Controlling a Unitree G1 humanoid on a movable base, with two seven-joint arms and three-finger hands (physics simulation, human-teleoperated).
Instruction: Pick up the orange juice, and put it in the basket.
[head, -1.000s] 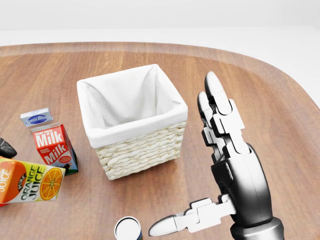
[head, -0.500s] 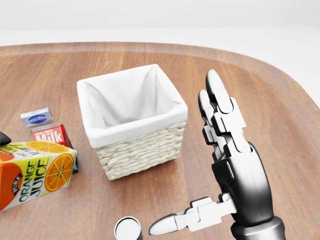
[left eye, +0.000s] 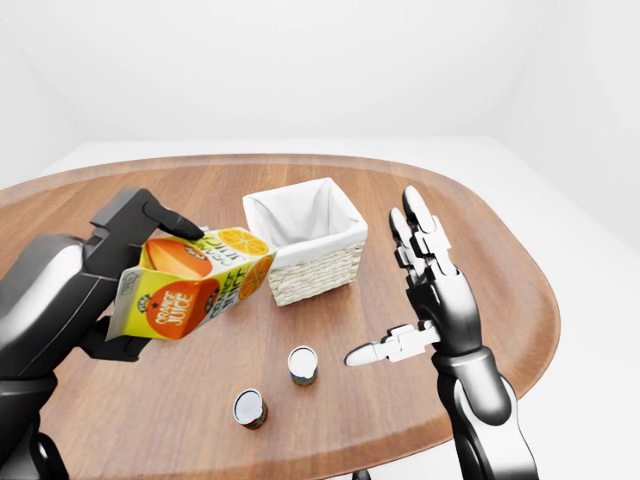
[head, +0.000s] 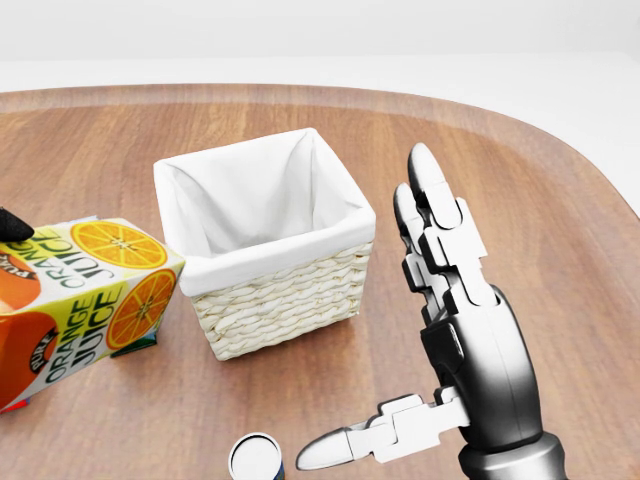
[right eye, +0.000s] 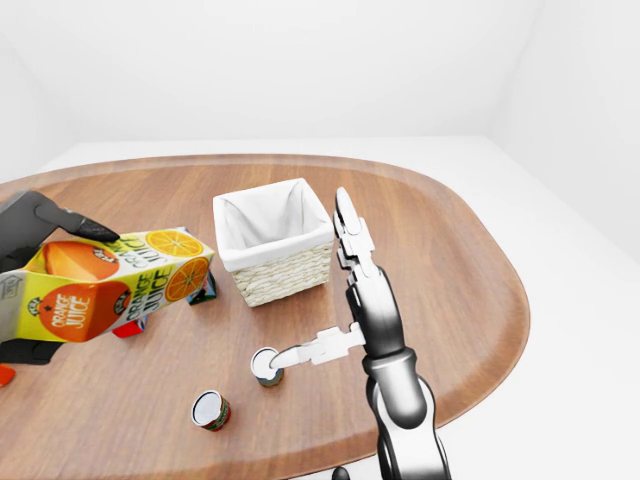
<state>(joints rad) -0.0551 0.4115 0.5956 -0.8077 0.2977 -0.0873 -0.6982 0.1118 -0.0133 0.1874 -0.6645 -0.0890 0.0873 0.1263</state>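
While the left hand (left eye: 120, 275) clamps the orange juice (left eye: 190, 283) tilted just left of the basket (left eye: 305, 238), ready to tip in, the right hand (left eye: 425, 290) waits spread on the basket's right

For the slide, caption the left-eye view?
Left robot hand carries orange juice toward basket; right robot hand open.

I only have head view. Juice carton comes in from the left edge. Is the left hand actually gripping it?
Observer: Yes. The left hand is closed round the juice, thumb under it, finger on top.
Operator: Carton off the table?
Observer: Yes, tilted in the air, left of the basket.
Operator: How many cans? I see one.
Observer: Two, both upright: one by the right hand, another lower left.
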